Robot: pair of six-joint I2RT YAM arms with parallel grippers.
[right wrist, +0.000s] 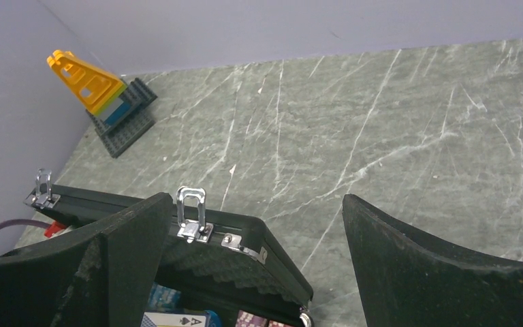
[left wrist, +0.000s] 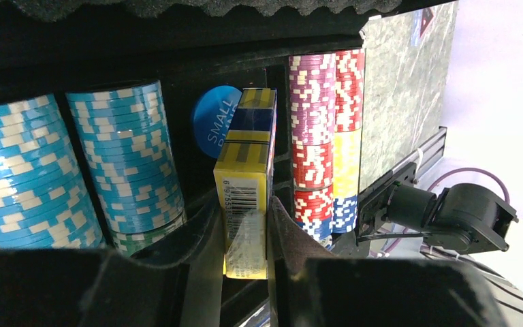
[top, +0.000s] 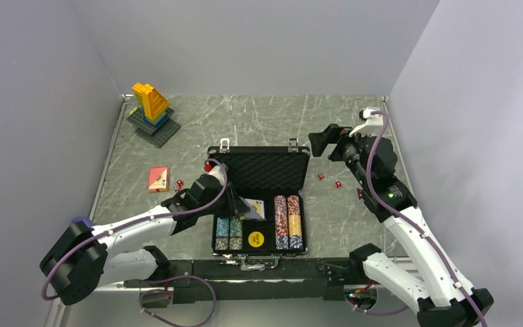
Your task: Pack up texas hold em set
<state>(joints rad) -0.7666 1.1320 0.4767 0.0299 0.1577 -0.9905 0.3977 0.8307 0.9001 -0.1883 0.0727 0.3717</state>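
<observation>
Partly filled open black case (top: 259,172)

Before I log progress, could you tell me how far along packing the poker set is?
Done: chip rows sit in the open case. The left gripper holds a yellow card deck inside it. Left: red deck and dice on the table, then latching the case.

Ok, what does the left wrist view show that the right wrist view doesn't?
Only the left wrist view: the left gripper shut on a yellow-and-blue card deck held on edge inside the case, and full chip rows either side. Only the right wrist view: the open right gripper, the silver latches and the toy brick tower. Both: the case's foam-lined lid, the marble table, the card deck, the blue small-blind button and some chips, though only slivers in the right wrist view.
</observation>
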